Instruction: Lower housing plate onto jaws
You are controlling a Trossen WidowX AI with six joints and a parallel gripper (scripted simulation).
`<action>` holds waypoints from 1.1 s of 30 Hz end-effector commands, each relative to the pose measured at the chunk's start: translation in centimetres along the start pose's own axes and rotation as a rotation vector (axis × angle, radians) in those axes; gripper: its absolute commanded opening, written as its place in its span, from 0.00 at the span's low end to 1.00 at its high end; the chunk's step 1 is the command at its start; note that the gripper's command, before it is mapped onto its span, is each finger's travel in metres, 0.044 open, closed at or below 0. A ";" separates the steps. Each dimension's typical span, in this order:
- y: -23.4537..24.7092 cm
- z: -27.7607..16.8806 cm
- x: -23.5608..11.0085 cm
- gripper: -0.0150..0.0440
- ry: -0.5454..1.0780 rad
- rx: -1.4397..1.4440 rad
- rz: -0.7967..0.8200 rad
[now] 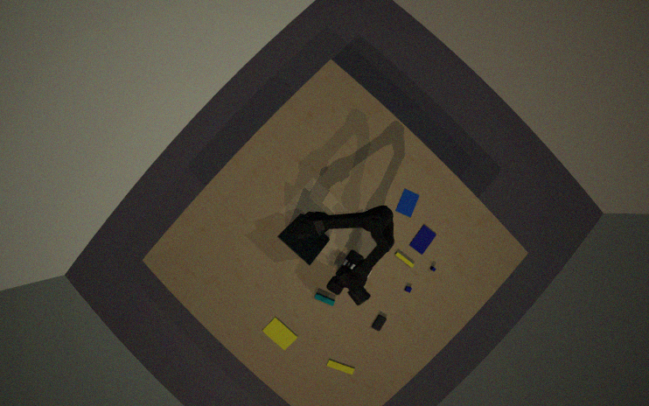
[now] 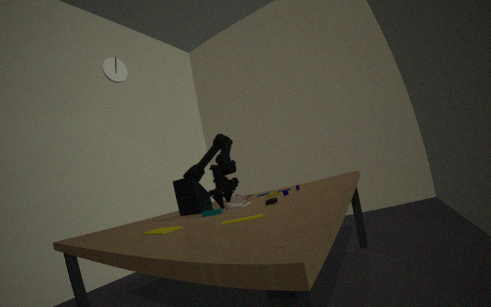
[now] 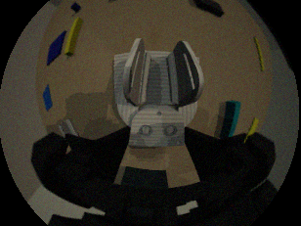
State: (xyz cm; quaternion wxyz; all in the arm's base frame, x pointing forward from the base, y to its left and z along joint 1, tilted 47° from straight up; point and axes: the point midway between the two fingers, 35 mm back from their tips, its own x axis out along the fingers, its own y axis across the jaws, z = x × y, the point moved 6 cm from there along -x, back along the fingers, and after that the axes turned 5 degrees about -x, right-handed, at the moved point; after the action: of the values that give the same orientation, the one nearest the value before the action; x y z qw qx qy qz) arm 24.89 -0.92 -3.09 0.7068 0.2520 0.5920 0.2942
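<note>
Still-life style: wide-set tool (image 1: pixel 348 291) (image 2: pixel 225 206) (image 3: pixel 155 128) gripping the pale housing plate (image 3: pixel 156 134), 2 round marks on top.

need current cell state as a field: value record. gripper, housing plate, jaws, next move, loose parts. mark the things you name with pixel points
gripper: shut on the housing plate (image 3: pixel 156 139), fingertips at its two sides
housing plate: near end of the assembly, two round marks showing; seating level cannot be told
jaws: two (image 3: pixel 135 72) (image 3: pixel 188 74), upright, side by side, apart
next move: probably settle the plate, open, back off
teal block: (image 1: pixel 324 297) (image 2: pixel 212 212) (image 3: pixel 231 118) on the table (image 1: pixel 216 241) (image 2: pixel 270 243), beside the gripper, not touching
dark block: (image 1: pixel 379 321) (image 2: pixel 271 201) (image 3: pixel 209 6) on the table
</note>
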 end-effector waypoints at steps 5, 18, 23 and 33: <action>0.0 0.0 0.0 0.85 0.000 0.001 -0.002; 0.0 0.0 0.0 0.85 0.000 0.001 -0.002; 0.0 0.0 0.0 0.85 0.000 0.001 -0.002; 0.0 0.0 0.0 1.00 0.000 0.000 0.000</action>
State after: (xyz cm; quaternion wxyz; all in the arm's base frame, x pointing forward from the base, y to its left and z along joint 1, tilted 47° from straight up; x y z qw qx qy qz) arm 24.89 -0.91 -3.09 0.7068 0.2519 0.5919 0.2944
